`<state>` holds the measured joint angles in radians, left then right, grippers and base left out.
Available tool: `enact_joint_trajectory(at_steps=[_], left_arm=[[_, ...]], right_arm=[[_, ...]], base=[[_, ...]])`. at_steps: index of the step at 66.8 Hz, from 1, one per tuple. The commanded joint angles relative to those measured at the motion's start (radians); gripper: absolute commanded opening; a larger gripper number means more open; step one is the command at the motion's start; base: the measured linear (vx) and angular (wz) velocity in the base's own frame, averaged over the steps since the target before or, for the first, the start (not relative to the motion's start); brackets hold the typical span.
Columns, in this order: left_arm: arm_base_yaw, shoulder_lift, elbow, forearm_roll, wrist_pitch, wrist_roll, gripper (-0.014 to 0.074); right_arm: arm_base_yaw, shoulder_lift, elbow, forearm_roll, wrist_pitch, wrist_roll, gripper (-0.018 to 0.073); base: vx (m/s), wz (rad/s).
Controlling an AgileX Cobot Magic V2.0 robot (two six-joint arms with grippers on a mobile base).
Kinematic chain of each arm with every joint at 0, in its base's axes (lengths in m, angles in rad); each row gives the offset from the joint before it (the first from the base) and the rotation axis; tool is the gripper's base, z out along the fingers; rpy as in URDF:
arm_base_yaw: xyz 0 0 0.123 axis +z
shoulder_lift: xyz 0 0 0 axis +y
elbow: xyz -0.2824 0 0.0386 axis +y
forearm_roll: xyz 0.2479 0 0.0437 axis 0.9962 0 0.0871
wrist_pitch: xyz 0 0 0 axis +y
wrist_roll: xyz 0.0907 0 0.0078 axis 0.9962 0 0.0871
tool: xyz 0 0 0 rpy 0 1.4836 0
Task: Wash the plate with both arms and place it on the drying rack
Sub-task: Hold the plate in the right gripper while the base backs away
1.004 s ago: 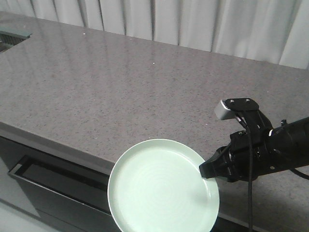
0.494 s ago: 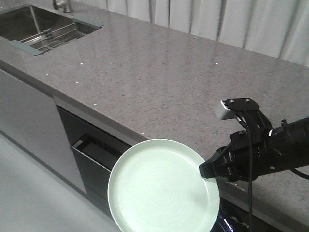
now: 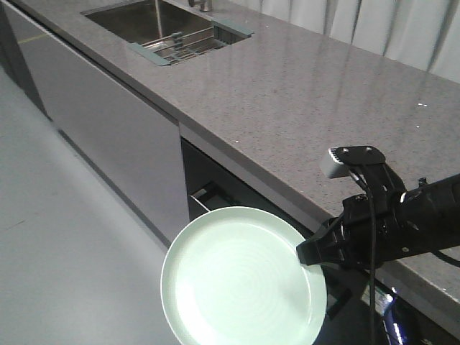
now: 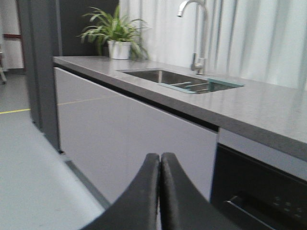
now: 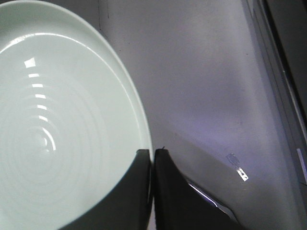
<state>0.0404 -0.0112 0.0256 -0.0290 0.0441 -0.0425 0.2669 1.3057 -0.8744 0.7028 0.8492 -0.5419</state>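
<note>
Your right jaws clamp plate (image 3: 243, 277) by rim only, plate hanging over floor (image 3: 72, 237), drying rack (image 3: 183, 44) far off; left jaws closed, empty. Thin edge grip: jolt could drop it.

The front view looks down from high over the counter (image 3: 302, 100), with the sink (image 3: 144, 18) far off. The left wrist view sits low and level — facing that same sink. The right wrist view looks close down on the plate (image 5: 48, 120) — shared with the front view.
</note>
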Motion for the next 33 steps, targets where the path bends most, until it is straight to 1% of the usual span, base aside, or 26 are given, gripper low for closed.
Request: enact_joint_trajectory(at_steps=[1,33], left_arm=[[-0.008,-0.014,-0.027,-0.008,-0.076,-0.001,-0.0006],[-0.008,-0.014,-0.027,-0.008,-0.076,-0.001,-0.0006]], right_arm=[[0.000,-0.027,-0.026,0.042,-0.017,-0.009,-0.0001],[0.000,-0.027,-0.026,0.042,-0.017,-0.009,-0.0001]], base=[[-0.07,0.45],[-0.08,0.44]])
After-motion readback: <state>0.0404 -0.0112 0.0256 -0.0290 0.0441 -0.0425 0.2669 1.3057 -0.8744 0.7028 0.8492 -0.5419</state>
